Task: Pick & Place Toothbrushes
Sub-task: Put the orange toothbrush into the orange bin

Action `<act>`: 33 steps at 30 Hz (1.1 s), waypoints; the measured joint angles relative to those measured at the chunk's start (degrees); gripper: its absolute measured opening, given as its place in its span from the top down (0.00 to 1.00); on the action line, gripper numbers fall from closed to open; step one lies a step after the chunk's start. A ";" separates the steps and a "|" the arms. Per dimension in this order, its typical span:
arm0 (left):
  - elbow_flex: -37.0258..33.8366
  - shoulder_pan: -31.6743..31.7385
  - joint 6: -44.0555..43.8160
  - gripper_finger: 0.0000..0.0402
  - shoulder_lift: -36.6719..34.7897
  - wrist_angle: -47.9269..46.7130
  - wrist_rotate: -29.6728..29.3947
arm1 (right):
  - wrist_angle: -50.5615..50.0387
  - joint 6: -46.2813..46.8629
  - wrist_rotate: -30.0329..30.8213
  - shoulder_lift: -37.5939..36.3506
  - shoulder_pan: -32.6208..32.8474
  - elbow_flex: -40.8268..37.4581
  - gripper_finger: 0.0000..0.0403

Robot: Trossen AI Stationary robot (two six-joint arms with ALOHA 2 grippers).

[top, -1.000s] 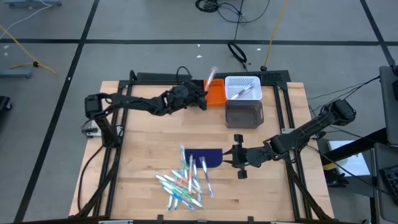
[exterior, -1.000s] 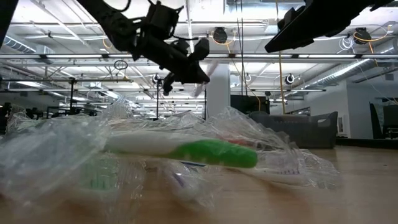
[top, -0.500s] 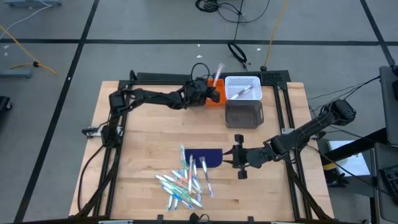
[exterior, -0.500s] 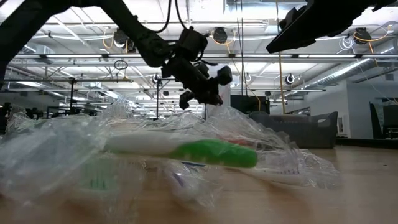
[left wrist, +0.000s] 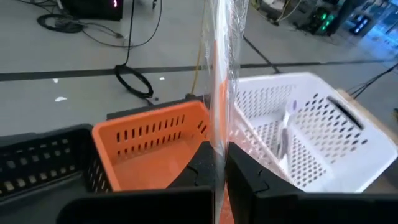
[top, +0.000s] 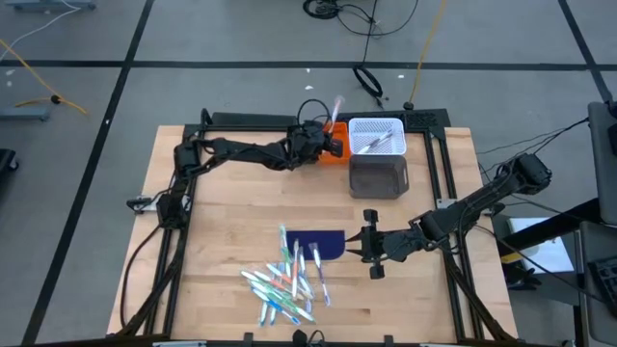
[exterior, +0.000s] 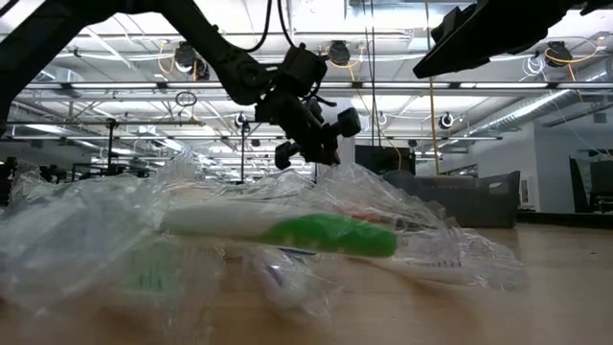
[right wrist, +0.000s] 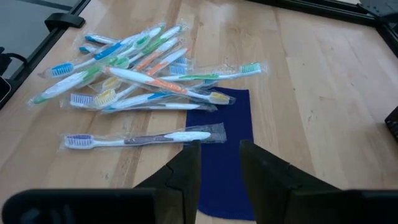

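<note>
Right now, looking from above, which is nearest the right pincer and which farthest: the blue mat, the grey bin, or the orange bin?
1. Blue mat, just beside the right pincer, toward the table's middle.
2. Grey bin, at the back, right of the middle.
3. Orange bin, at the back, under the left pincer.

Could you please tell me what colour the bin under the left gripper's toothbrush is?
Orange bin, beside the white one; the left wrist view shows it best.

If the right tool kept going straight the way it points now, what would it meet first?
Probably the purple wrapped toothbrush lying just ahead of the open right tool, over the dark blue mat; depth is uncertain.
</note>
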 joint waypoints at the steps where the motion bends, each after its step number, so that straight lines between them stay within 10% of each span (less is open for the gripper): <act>1: 0.00 0.00 -0.18 0.99 -0.04 0.25 0.00 | 0.00 0.00 0.01 -0.01 -0.01 0.00 0.75; 33: -0.07 -0.21 -3.20 0.78 -0.06 2.16 1.60 | 0.03 -0.87 -0.02 0.01 -0.02 -0.02 0.75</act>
